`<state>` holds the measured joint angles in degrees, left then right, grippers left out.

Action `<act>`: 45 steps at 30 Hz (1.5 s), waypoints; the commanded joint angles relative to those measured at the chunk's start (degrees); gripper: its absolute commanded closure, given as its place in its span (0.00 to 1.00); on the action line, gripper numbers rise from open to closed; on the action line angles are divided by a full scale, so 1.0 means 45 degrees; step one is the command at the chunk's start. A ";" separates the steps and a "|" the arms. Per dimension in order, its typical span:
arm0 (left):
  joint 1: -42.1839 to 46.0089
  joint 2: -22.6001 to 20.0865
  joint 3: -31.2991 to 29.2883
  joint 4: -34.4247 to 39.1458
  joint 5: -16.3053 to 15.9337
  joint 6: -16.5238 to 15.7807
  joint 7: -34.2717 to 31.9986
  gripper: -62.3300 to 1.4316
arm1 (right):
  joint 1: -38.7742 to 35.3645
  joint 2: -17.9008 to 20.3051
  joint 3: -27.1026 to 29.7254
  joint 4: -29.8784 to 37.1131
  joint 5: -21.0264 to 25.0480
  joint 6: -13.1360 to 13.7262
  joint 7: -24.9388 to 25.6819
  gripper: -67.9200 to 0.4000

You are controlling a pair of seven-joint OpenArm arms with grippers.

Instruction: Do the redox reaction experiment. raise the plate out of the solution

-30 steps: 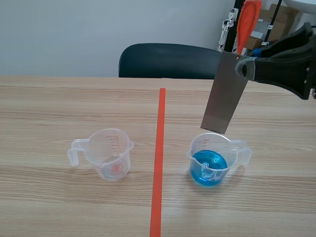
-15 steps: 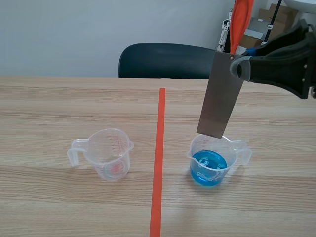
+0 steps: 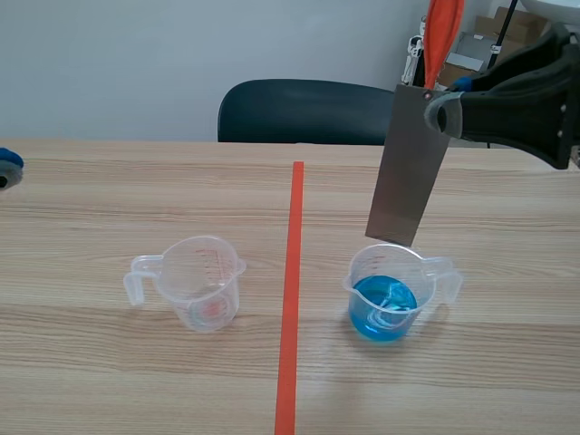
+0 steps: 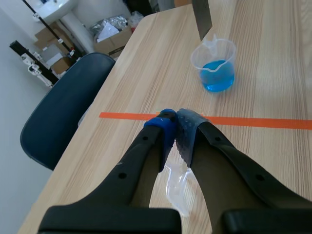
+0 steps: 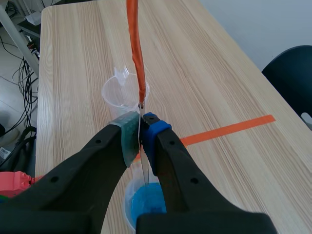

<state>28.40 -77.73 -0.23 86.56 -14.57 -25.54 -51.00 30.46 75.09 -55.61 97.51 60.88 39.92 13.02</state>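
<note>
A grey metal plate (image 3: 412,163) with an orange strap (image 3: 441,32) at its top hangs upright, its lower edge just above the clear beaker of blue solution (image 3: 385,294). My right gripper (image 3: 437,113) is shut on the plate's top corner. In the right wrist view the plate (image 5: 141,165) shows edge-on between the pads, with the orange strap (image 5: 135,48) ahead and the blue beaker (image 5: 146,202) below. My left gripper (image 4: 175,124) is shut on nothing and held high at the table's left side; only its tip (image 3: 7,168) shows in the scene view.
An empty clear beaker (image 3: 195,281) stands left of the orange tape line (image 3: 292,290). A dark chair (image 3: 308,111) is behind the table's far edge. Boxes and stands sit at the back right.
The plate swayed slightly left, then rose a little while staying over the blue beaker. The left gripper's tip has come into view at the scene's left edge.
</note>
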 commanded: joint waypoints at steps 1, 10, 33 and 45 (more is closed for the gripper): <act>-0.0510 0.0423 0.0165 -0.0223 0.0063 0.0180 0.0189 0.94 | 0.0248 0.0204 0.0461 0.0097 0.0301 0.0063 0.0209 0.99; -0.3774 0.1598 0.3206 -0.0942 0.0816 0.0117 0.0636 0.93 | 0.0248 0.0199 0.0549 0.0097 0.0384 0.0087 -0.0019 0.99; -1.1234 0.5867 0.9617 -0.2982 0.2424 -0.1054 0.3405 0.93 | 0.0219 0.0199 0.0549 0.0097 0.0389 0.0092 -0.0291 0.99; -1.3104 0.7888 1.1234 -0.4109 0.2433 -0.1073 0.4303 0.93 | 0.0219 0.0199 0.0549 0.0097 0.0389 0.0092 -0.0296 0.99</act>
<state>-29.69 -42.04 50.41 67.53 -2.61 -30.46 -31.05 30.57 75.09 -53.95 97.51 61.58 40.12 10.83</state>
